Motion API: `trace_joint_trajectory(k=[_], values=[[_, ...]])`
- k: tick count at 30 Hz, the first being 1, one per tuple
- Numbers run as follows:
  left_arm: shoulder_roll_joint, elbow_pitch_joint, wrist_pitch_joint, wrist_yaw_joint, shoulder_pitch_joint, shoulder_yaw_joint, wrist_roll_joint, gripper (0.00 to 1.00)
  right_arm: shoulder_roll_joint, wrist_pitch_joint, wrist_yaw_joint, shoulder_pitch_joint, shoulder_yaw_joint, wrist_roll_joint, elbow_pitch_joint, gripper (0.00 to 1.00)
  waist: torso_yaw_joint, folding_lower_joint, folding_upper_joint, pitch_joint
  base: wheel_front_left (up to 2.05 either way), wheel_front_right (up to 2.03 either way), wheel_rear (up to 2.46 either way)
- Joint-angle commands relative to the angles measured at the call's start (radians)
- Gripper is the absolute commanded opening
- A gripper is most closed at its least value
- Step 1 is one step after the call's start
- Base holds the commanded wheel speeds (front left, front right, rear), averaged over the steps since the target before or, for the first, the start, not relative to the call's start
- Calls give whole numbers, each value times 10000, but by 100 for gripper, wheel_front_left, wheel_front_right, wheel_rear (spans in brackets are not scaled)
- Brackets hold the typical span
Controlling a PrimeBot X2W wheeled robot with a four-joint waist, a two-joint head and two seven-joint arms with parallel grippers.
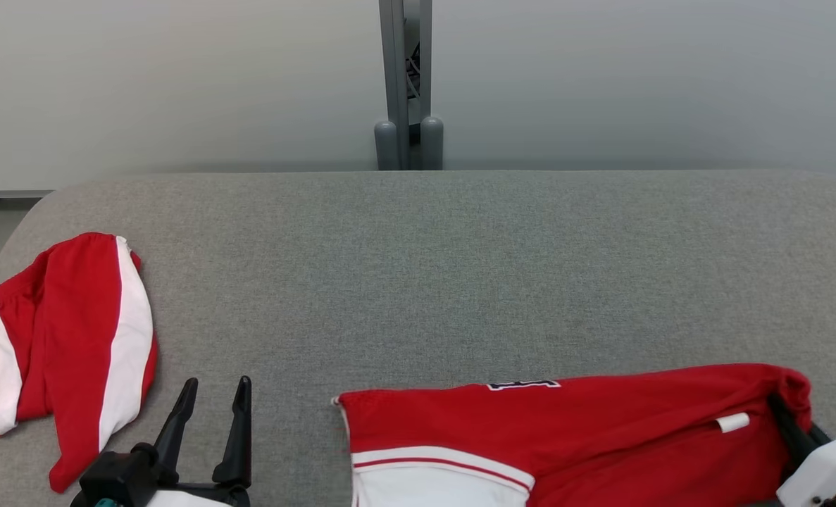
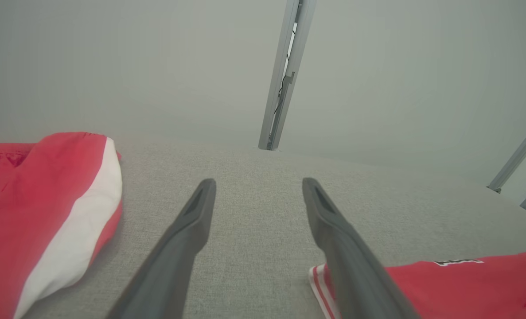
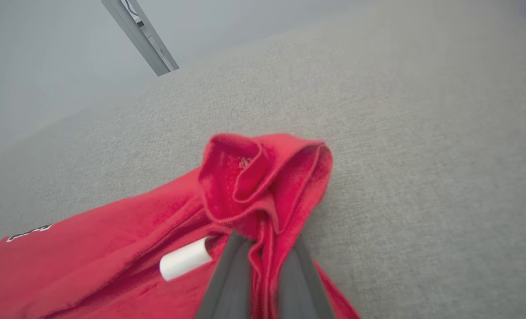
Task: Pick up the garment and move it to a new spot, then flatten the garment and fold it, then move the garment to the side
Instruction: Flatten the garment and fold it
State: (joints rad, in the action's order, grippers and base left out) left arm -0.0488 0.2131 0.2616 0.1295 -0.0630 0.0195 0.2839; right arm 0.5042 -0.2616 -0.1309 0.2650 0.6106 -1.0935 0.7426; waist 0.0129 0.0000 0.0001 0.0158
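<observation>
- Pinching a bunched fold of the red garment point(image 3: 112, 266) between the two dark fingers point(image 3: 229, 283) of the right gripper point(image 3: 265, 243), pressed nearly together with cloth squeezed through the gap.
- Gathered into a rolled, cupped lump just beyond those fingertips; probably an edge or end of the piece, though cannot tell which.
- Just beside the grip, to its left in the right wrist view: a small white tag point(image 3: 185, 259) lying on the red.
- Spread wide and holding nothing at the left gripper point(image 2: 258, 186), poised above bare grey cloth-covered table point(image 1: 460, 282), between the two red pieces.
- Lying stretched along the near edge of that table, from the right-hand pinch across toward the middle; partly cut off by the bottom of the head view.
- Red overall, with a white band point(image 1: 439, 489) crossed by a thin red stripe at the left end, and a small dark printed mark point(image 1: 523, 384) on the far edge.
- Judged soft, light and limp: likely to droop and swing from a single pinch and to drag on the rough table cover; nothing fragile about it.
- Best taken at an edge or corner, thin layers only; probably needing a second hold near the striped end to spread it flat.
- Well apart, at the table's left end: a second red-and-white garment point(image 1: 65, 338), crumpled and untouched.
- Behind the table: a grey upright post point(image 1: 403, 84) against a pale wall.
</observation>
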Motion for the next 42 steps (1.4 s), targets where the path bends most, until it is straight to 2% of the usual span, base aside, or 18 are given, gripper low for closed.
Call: trace_joint_trajectory(k=[1,6,12,19,27,35,42], values=[[-40,18,29,12,144,0,81,100,171,-56,3,188,-54,-53,111,0,18,0,-1,-4,0,0,0],[-39,50,29,12,127,28,114,100,400,-57,3,487,19,-179,390,0,70,0,-1,-27,0,0,0],[-40,107,30,12,102,-5,182,100,411,-49,2,447,513,-389,56,0,23,0,-1,-107,0,0,0],[-42,120,30,12,115,-68,242,100,561,69,2,182,1119,-805,-1057,0,-152,0,-1,-261,0,0,0],[-42,129,30,12,156,-68,319,100,781,872,2,42,1790,-1301,-2975,0,-365,0,-1,-382,0,0,0],[-42,171,30,12,188,-76,448,100,427,1547,2,-289,1794,-2548,-4717,0,-348,0,-1,-492,0,0,0],[-42,191,30,12,171,-60,572,100,-319,2128,0,-524,2041,-3389,-5810,0,-235,0,-1,-583,0,0,0]])
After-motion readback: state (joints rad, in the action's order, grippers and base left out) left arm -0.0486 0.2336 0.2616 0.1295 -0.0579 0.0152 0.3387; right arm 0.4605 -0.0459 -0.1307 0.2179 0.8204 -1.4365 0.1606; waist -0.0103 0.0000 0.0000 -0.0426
